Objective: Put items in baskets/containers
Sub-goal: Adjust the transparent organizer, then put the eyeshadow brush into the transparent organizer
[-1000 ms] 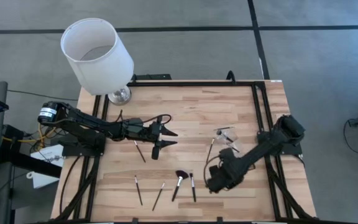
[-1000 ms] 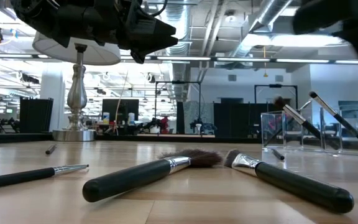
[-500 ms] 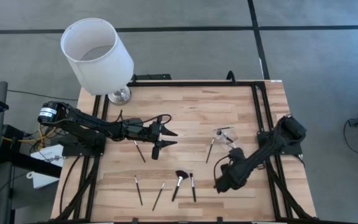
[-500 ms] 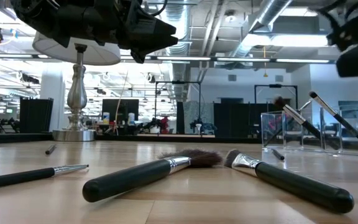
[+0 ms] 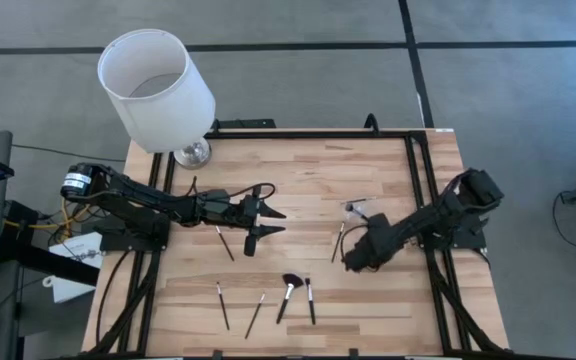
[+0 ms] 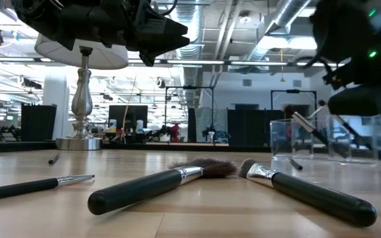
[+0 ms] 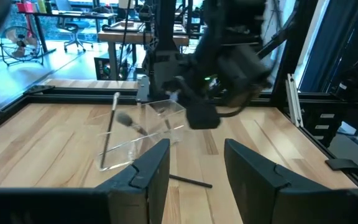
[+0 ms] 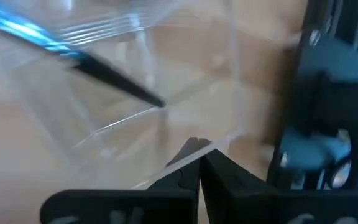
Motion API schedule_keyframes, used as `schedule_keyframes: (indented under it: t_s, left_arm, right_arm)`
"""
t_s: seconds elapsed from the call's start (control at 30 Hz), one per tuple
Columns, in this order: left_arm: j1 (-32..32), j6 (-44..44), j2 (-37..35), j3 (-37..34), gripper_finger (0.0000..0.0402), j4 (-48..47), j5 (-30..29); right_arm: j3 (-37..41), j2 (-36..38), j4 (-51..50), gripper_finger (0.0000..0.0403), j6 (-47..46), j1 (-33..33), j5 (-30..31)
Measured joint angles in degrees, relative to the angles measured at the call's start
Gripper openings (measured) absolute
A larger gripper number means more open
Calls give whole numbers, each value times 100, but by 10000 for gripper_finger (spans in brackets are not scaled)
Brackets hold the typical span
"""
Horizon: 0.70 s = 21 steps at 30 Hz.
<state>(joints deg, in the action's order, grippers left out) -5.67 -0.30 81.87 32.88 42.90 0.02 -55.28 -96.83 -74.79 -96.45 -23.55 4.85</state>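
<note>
Now the right gripper (image 5: pixel 351 262), jaws together, hangs by the clear container (image 7: pixel 143 132); left gripper (image 5: pixel 276 222) waits, jaws apart, at nine o'clock.

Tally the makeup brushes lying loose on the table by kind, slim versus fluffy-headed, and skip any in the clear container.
Slim brushes: 5
Fluffy-headed brush: 1
Total: 6
</note>
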Motion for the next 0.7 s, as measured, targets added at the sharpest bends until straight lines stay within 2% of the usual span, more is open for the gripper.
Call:
schedule_keyframes:
  t_s: [0.23,0.5,0.6,0.7]
  left_arm:
    - [0,0,0,0,150,0,-1]
    - [0,0,0,0,150,0,-1]
    - [0,0,0,0,150,0,-1]
    - [0,0,0,0,150,-2,-1]
  right_arm:
    - [216,100,56,0,831,822,769]
    - [216,100,257,0,2060,1935,2039]
    - [98,98,-61,0,2282,2146,2060]
    - [-272,98,-630,0,2202,1956,1715]
